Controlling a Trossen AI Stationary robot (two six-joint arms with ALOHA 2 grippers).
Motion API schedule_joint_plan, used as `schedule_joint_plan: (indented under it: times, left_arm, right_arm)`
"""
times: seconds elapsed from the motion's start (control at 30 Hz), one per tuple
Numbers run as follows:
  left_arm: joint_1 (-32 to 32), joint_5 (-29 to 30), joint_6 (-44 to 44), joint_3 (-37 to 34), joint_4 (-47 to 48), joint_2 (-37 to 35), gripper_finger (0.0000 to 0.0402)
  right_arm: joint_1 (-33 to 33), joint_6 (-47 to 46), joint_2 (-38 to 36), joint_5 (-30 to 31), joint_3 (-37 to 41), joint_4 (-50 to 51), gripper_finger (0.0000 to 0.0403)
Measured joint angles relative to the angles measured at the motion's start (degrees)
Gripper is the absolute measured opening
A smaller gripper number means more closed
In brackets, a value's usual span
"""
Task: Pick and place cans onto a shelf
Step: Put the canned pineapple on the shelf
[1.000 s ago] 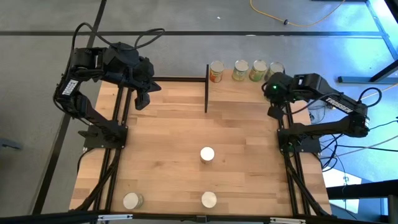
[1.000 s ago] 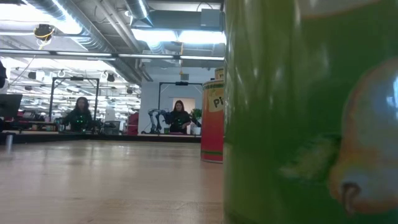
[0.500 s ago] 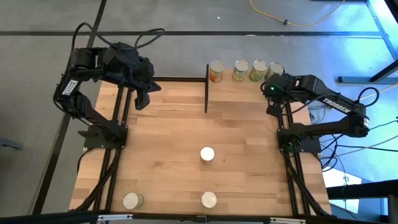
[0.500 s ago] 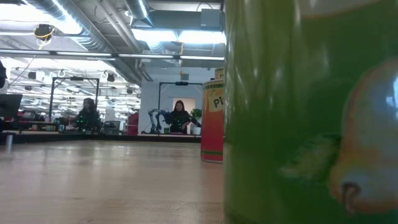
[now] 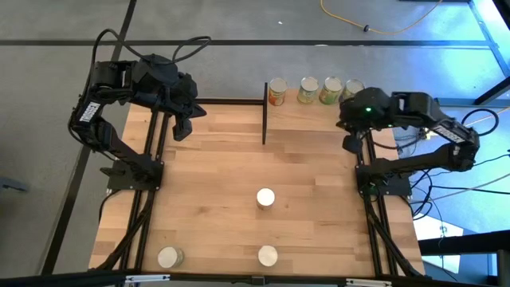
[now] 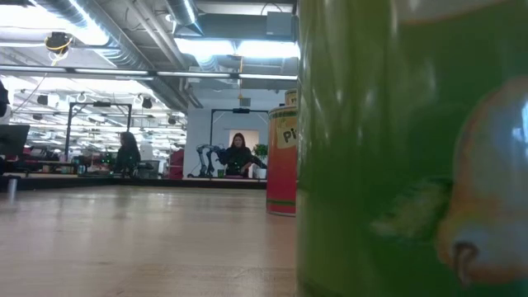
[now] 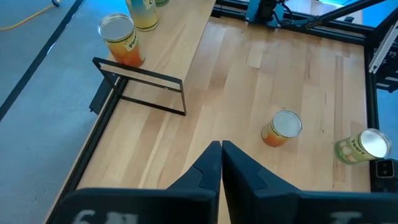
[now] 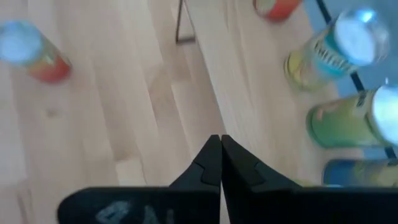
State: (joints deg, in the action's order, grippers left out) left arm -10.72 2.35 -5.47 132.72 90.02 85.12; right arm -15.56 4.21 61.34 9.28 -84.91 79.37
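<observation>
From above: four cans stand in a row along the far edge, on the shelf, just right of its black side panel. Three more sit out on the table: one in the middle, one at the near edge, and one in the near-left corner. The left gripper hangs over the far-left corner, well apart from every can. The right gripper is over the right end of the shelf, near the last can in the row but not touching it.

Table-level camera: a green can fills the right half of the picture, right up against the lens. Behind it stands a red-labelled can. Two people are far back in the room.

Left wrist: the fingers are pressed together with nothing between them. An orange can stands beyond the panel, and two cans are out on the wood.

Right wrist: the fingers are closed tight and empty too. Shelf cans line one side, blurred, and a red can sits on the wood.
</observation>
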Motion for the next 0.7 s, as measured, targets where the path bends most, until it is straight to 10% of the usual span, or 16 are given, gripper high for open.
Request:
schedule_joint_plan:
  times: [0.7]
  left_arm:
    - [4.71,-8.6,15.45,0.01,-0.49,11.32,0.0062]
  right_arm:
    - [2.37,0.99,-0.03,0.11,-10.32,-1.36,0.0003]
